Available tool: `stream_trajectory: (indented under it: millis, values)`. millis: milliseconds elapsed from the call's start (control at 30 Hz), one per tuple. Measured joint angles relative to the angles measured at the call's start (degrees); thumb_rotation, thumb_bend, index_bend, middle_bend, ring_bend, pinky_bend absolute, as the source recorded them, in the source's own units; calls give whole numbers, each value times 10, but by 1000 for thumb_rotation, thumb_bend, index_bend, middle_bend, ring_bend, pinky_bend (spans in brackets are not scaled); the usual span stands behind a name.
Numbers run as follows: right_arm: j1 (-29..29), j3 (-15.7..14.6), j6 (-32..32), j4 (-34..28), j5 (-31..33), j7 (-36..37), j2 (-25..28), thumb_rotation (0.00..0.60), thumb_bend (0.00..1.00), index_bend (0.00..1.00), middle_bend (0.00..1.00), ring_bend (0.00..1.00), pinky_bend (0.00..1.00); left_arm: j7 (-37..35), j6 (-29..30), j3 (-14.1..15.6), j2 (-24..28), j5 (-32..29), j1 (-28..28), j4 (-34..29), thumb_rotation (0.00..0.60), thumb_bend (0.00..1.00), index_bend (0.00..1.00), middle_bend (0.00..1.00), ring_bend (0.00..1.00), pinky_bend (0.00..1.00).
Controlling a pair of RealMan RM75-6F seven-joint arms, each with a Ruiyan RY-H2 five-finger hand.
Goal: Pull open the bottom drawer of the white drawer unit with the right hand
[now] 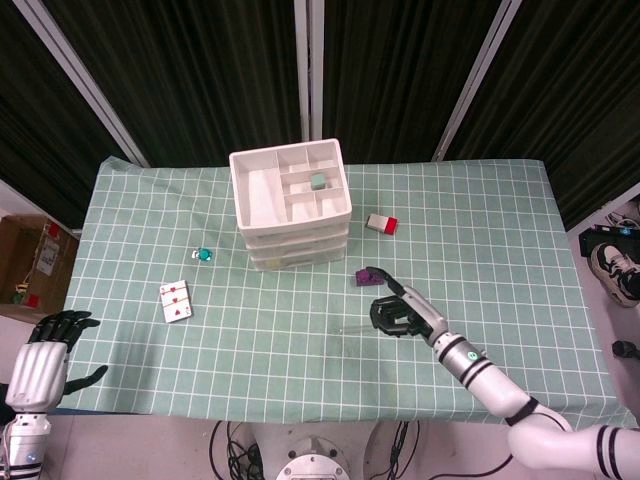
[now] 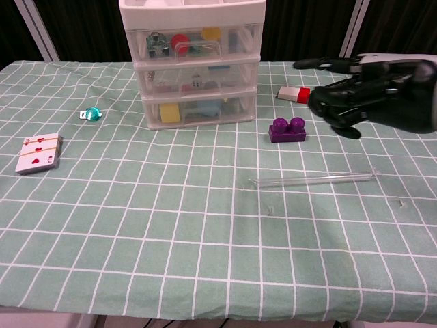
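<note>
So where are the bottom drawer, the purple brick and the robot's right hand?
bottom drawer (image 2: 199, 111), chest view, its clear front.
purple brick (image 2: 287, 130), chest view, its front face.
right hand (image 1: 398, 310), head view, middle of the hand.

Purple brick (image 2: 287, 129) — playing cards (image 2: 39, 154) — glass rod (image 2: 314, 179)

Drawer unit (image 2: 198, 65): stands at the rear middle of the tabletop (image 2: 171, 232); three drawers stacked, compartment tray on top.
Bottom drawer (image 2: 199, 109): lowest of the stack, pushed in, resting at tabletop level.
Clip (image 2: 90, 113): left of the drawer unit, apart from it.
Card deck (image 2: 39, 153): nearer and further left than the clip.
Eraser (image 2: 293, 93): right of the drawer unit.
Brick (image 2: 287, 129): in front of the eraser, right of the bottom drawer.
Glass rod (image 2: 313, 179): lies crosswise in front of the brick.
Right hand (image 2: 362, 85): above the tabletop, right of the brick and eraser, behind the rod.
Left hand (image 1: 45, 355): off the front left corner of the tabletop.
</note>
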Motion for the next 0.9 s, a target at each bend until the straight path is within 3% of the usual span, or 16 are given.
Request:
stream_trajectory:
  millis: [200,433,600,900]
  values:
    - [104,37,-90,77,158,5,-90,600,653,10,738,836,926,-8,-5,1,0,-7,1,6,600,0,320,233,178,191]
    - [186,48,-130,183,289,-26,-184,600,669,1,741,837,927,-14,-9,0,0,-14,2,12,600,0,320,233,178,192]
    - [213,54,-145,230,343,-51,-224,600,670,0,741,837,927,-18,-12,-1,1,-17,2,16,600,0,320,233,178,191]
    - [233,64,-160,290,383,-83,-261,600,671,0,740,836,927,-19,-14,-5,5,-19,-1,16,600,0,320,233,178,191]
